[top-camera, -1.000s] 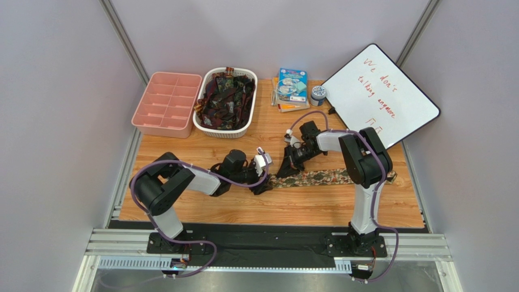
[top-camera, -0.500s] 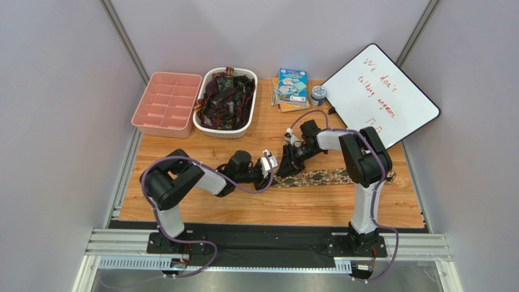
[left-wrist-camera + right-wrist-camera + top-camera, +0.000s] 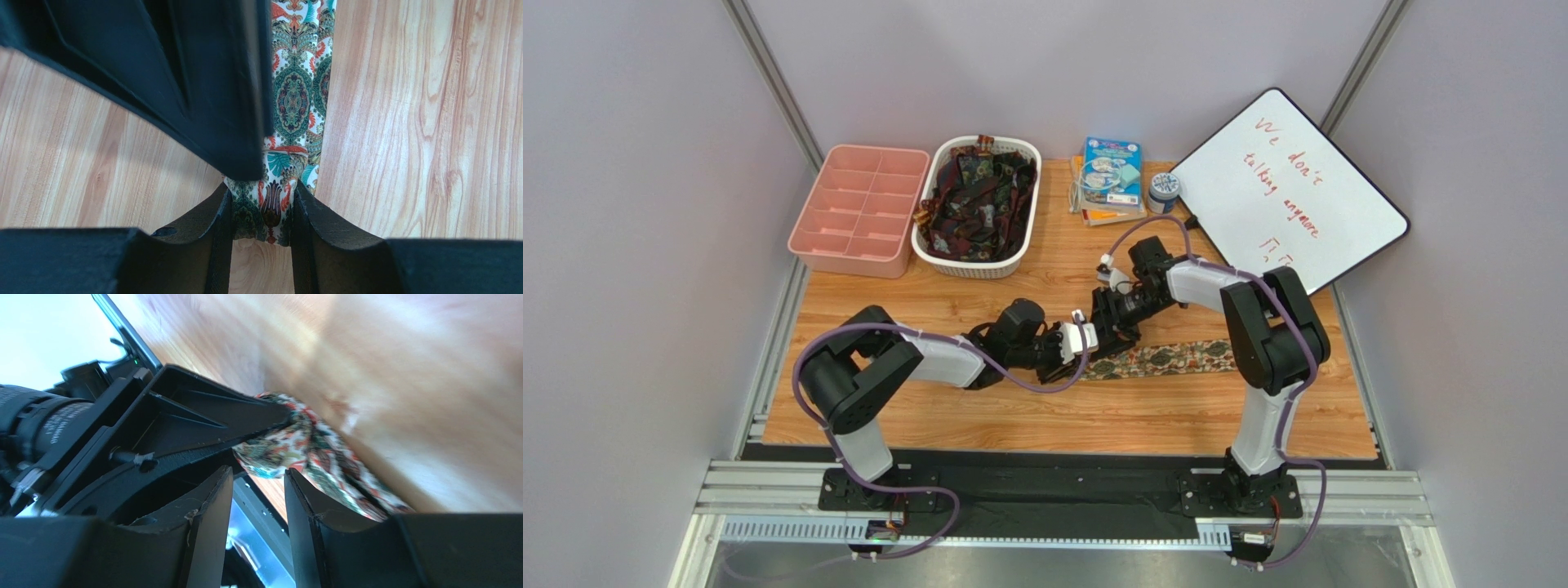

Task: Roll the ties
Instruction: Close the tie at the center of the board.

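Tie (image 3: 288, 184) end between left jaws — right jaws beside.

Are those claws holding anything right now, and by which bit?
The left gripper pinches the patterned tie close to its end. The right gripper sits at the same spot, but it is not gripping right now.

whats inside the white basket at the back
The white basket holds a tangled heap of dark red and black patterned ties. The heap covers the basket's floor and anything lying lower down, so the number of ties cannot be told.
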